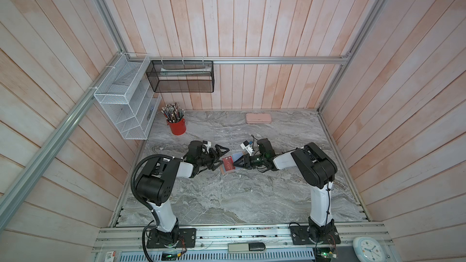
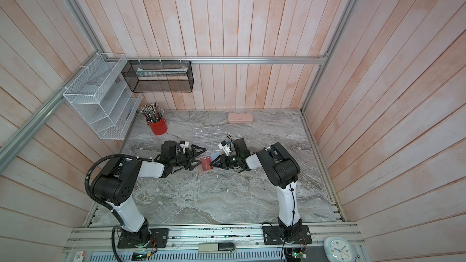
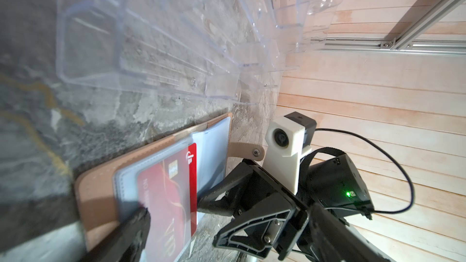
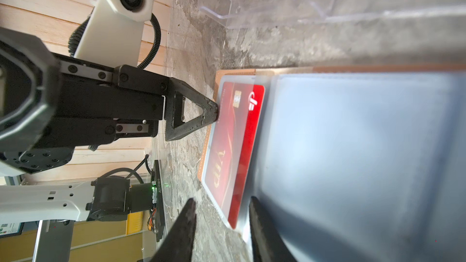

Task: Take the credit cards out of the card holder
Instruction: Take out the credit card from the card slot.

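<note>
Marble counter (image 1: pixel 227 197): left claw (image 1: pixel 225 157) wide, tip pinning card holder (image 3: pixel 95 197); right claw (image 1: pixel 235 165) narrow, astride red card (image 4: pixel 232 147), not yet pinched. Nxt: pinch, pull out.

There are two hands, the left hand (image 1: pixel 224 157) and the right hand (image 1: pixel 235 165). On the table (image 1: pixel 227 197) I count one card holder (image 3: pixel 98 192) with one red card (image 3: pixel 166 197) showing, one clear rack (image 1: pixel 229 134), one pink case (image 1: pixel 259 118) and one red cup (image 1: pixel 177 126) of pencils (image 1: pixel 172 113), too many to count. On the walls hang one white wire shelf (image 1: pixel 123 102) and one black mesh basket (image 1: pixel 181 76). In front is one clock (image 1: pixel 369 248).
</note>
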Tool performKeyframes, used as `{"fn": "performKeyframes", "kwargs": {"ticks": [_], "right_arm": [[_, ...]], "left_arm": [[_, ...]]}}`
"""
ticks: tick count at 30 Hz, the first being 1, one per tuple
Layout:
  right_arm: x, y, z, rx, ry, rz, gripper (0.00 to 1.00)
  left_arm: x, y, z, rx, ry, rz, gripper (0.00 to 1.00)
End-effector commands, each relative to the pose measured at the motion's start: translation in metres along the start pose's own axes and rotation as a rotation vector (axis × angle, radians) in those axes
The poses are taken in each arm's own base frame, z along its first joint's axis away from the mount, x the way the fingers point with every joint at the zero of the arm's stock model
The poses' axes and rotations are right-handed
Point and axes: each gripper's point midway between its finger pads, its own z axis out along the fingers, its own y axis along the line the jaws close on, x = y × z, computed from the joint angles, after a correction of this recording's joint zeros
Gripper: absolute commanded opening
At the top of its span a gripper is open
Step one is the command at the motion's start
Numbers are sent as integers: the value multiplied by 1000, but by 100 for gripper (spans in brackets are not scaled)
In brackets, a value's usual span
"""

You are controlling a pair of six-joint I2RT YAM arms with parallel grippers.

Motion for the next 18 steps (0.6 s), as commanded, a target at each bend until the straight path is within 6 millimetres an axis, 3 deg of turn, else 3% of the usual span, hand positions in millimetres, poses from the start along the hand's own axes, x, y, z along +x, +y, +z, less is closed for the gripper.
{"fn": "performKeyframes", "kwargs": {"ticks": [1,18], "right_arm": [[8,-8,9,-4,31,28,36],[-2,-4,16,-53,-3,50,18]], "left_arm": [[7,25,-3,-60,11,-29,100],[11,37,-2,-73,21,-45,100]]}}
